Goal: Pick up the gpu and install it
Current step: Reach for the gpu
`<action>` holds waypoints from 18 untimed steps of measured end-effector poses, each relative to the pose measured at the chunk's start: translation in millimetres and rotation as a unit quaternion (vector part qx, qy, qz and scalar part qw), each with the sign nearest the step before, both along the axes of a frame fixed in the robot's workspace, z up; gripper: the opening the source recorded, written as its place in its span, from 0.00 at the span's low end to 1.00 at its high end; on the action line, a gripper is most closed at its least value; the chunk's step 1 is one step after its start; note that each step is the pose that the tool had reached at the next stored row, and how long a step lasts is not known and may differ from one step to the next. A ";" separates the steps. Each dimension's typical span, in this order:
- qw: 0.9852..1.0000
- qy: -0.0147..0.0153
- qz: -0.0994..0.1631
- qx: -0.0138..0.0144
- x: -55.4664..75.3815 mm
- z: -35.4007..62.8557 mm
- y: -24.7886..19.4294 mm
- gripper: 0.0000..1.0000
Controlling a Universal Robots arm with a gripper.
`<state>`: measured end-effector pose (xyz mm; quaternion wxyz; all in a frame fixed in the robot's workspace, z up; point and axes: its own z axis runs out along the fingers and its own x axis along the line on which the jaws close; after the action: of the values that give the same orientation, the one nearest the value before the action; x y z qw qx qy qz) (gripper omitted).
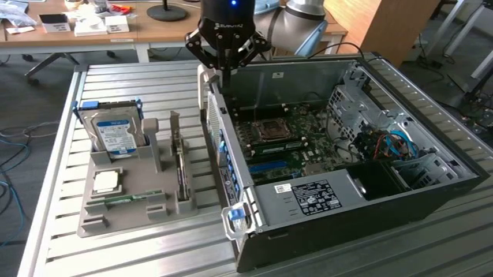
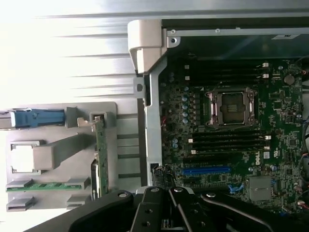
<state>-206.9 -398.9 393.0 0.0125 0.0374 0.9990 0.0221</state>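
Observation:
The gpu (image 1: pixel 179 154) stands on its edge in a slot of the grey holder (image 1: pixel 165 206), at the exterior view's left of the open computer case (image 1: pixel 431 190). From the wrist camera the gpu (image 2: pixel 100 159) shows as a thin green edge with a silver bracket end. My gripper (image 1: pixel 226 72) hangs above the case's rear wall, apart from the gpu and higher than it. Its black fingers (image 2: pixel 159 212) come together with nothing between them. The motherboard (image 1: pixel 297 138) lies bare inside the case, with a blue card slot (image 2: pixel 205 170) showing.
The holder also carries a silver hard drive with a blue label (image 1: pixel 114 135), a processor chip (image 1: pixel 105 182) and a narrow green memory stick (image 1: pixel 127 200). All sit on a slatted metal table (image 1: pixel 115 81). Desks with clutter stand behind.

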 end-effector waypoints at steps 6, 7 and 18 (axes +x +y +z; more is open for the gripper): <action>1.000 0.000 0.000 0.000 -16.1 0.0 0.0 0.11; 1.000 0.000 0.000 0.000 -19.7 0.0 0.0 0.11; 1.000 0.000 0.000 0.000 -54.6 -0.1 0.0 0.11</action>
<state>-261.5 -398.8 392.9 0.0125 0.0375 0.9990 0.0221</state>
